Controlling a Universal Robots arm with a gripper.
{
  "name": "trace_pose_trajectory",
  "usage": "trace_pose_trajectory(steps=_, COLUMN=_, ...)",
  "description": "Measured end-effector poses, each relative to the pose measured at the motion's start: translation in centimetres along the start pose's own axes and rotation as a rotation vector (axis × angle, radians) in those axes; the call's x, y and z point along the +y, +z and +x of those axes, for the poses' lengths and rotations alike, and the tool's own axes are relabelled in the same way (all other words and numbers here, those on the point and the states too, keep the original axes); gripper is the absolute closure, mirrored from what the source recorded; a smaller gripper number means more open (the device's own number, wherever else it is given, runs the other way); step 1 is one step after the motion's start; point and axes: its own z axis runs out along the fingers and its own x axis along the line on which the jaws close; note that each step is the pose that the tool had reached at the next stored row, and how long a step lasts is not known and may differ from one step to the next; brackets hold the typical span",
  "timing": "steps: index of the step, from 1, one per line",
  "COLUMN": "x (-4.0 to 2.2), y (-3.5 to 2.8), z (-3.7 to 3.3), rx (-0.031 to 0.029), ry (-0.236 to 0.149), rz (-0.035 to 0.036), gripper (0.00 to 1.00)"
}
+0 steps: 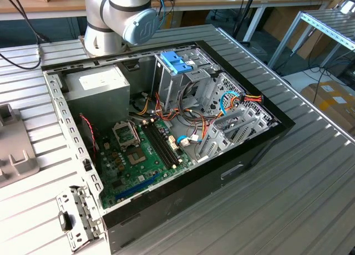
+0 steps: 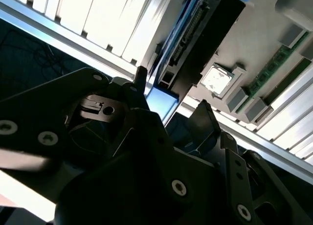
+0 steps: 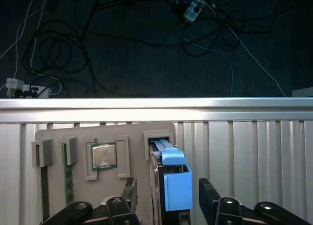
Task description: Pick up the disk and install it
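Note:
The disk stands on edge in a slot of a grey holder plate, its light-blue side rail facing the first wrist view. In the second wrist view the disk shows its dark connector edge and a blue rail end. My gripper is open and straddles the disk, with one black finger on one side and the other finger on the opposite side. Small gaps show between the fingers and the disk. In the second wrist view the gripper is likewise spread around the rail end.
The holder plate also carries a processor chip and a memory stick. Just beyond it runs the table's edge rail, with floor cables past that. The exterior view shows the open computer case, its drive cage and the arm's base.

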Motion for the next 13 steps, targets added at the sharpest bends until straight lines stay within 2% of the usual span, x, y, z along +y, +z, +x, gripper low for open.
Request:
trace_pose_trajectory(steps=3, x=0.13, y=0.88, z=0.02, rx=-0.0001, ry=0.000, rz=0.0001, gripper=0.38)
trace_pose_trajectory(steps=5, x=0.34, y=2.03, z=0.06, rx=-0.0003, ry=0.000, rz=0.0001, gripper=0.38)
trace_pose_trajectory(steps=7, x=0.31, y=2.66, z=0.08, rx=-0.0003, ry=-0.001, rz=0.0000, gripper=0.38)
trace_pose_trajectory(steps=13, x=0.30, y=2.86, z=0.08, rx=-0.0003, ry=-0.001, rz=-0.0001, gripper=0.38)
